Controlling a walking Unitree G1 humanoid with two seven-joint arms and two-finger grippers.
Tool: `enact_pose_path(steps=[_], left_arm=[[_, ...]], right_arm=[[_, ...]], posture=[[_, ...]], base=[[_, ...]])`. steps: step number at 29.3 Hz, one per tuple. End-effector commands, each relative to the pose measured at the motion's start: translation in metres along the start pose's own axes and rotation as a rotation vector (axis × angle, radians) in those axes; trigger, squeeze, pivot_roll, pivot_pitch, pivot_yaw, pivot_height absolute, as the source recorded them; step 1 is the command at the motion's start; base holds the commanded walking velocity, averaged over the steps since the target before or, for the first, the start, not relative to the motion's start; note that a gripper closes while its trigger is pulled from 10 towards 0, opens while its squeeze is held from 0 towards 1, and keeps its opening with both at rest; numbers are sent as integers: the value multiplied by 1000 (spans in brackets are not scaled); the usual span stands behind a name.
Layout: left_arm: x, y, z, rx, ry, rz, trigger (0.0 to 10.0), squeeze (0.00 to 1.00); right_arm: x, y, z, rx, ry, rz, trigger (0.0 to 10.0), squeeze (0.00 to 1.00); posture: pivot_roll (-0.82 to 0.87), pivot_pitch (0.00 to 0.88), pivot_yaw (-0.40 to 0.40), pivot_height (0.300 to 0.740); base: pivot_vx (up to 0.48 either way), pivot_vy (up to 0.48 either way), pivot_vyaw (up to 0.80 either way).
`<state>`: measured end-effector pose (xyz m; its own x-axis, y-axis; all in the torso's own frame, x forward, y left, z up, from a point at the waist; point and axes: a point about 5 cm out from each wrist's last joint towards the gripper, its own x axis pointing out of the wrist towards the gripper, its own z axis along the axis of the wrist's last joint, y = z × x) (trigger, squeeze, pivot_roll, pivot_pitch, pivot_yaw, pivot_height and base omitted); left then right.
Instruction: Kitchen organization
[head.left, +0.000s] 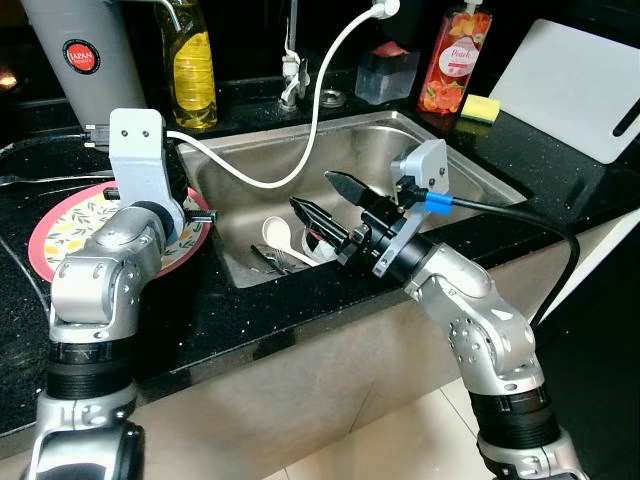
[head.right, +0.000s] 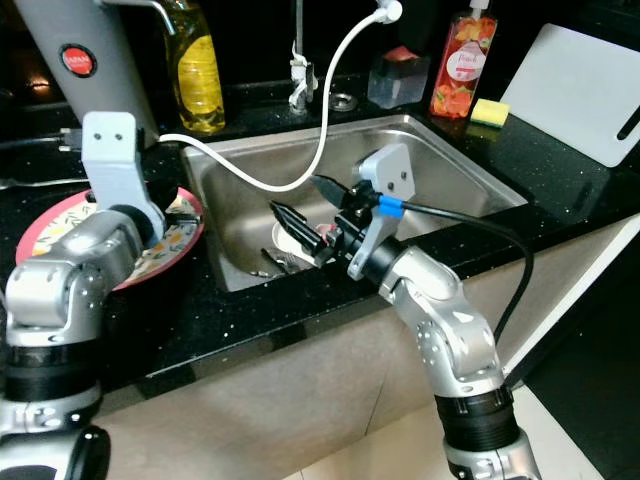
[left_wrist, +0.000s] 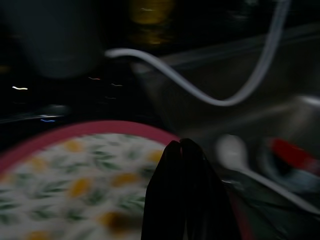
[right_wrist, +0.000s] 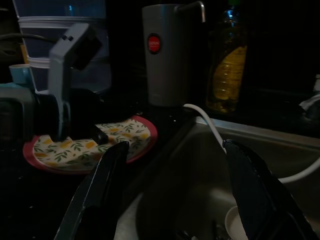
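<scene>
In the sink (head.left: 480, 160) we still have a spoon (head.left: 277, 235) to clear; right gripper (head.left: 325, 200) hovers open, left gripper (left_wrist: 184, 150) closed over the plate (head.left: 70, 225).

Bright, sharp head views; dim wrist views, the left perhaps motion-blurred.

Both arms are shiny silver with round joints and black ribbed bands. Each wrist has a grey camera box. The right pincer (head.left: 322, 197) has long black pointed fingers, a blue clip and a thick black cable.
</scene>
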<state>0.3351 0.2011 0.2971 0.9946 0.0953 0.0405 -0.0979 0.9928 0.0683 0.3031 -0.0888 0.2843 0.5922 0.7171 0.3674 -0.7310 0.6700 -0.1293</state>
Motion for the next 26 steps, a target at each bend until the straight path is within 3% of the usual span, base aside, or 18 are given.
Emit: enact_pose_path(steps=[1,2,3,4,6,8,10,11,13,14,17,20,21,22,26], left_arm=[[0,6,0,71,0,31,10000,0],[0,10,0,96,-3,28,10000,455],[0,10,0,96,-3,28,10000,455],[-1,13,1,110,-7,4,10000,1000],[-7,7,6,157,-36,-160,10000,1000],[-8,6,7,172,-42,-187,10000,1000],[-16,1,12,269,-67,-303,10000,1000],[-20,0,14,307,-76,-344,10000,427],[-22,0,15,329,-81,-366,10000,427],[-25,0,16,360,-91,-393,10000,0],[-31,-2,19,412,-113,-456,10000,0],[-46,-5,12,468,-104,-612,10000,0],[-46,-5,12,468,-104,-612,10000,0],[-56,-3,9,505,-89,-695,10000,0],[-61,0,7,525,-70,-733,10000,0]], right_arm=[[-2,1,2,2,-8,2,10000,0],[-2,1,2,2,-8,1,10000,0],[-2,1,2,2,-8,1,10000,0],[-2,1,2,2,-8,1,10000,0],[-2,1,1,1,-8,3,10000,0],[-2,1,1,1,-8,3,10000,0],[-2,1,2,1,-9,6,10000,0],[-2,1,2,1,-10,6,10000,0],[-2,1,2,2,-10,6,10000,0],[-2,1,2,2,-11,7,10000,0],[-2,1,2,2,-10,7,10000,0],[-2,1,1,4,-7,6,10000,0],[-2,1,1,4,-7,6,10000,0],[-2,1,1,5,-8,6,10000,0],[-2,1,1,6,-8,6,10000,0]], posture=[[-90,127,-11,740],[-90,126,-11,740],[-90,126,-11,740],[-90,126,-11,740],[-86,123,-13,740],[-86,123,-13,740],[-83,120,-17,740],[-83,120,-17,740],[-82,121,-16,740],[-82,122,-17,740],[-81,122,-16,740],[-79,123,-17,740],[-79,123,-17,740],[-79,126,-17,740],[-77,128,-17,740]], base=[[0,0,0],[0,0,0],[0,0,0],[0,0,0],[0,0,0],[0,0,0],[0,0,0],[0,0,0],[0,0,0],[0,0,0],[0,0,0],[0,0,0],[0,0,0],[0,0,0],[0,0,0]])
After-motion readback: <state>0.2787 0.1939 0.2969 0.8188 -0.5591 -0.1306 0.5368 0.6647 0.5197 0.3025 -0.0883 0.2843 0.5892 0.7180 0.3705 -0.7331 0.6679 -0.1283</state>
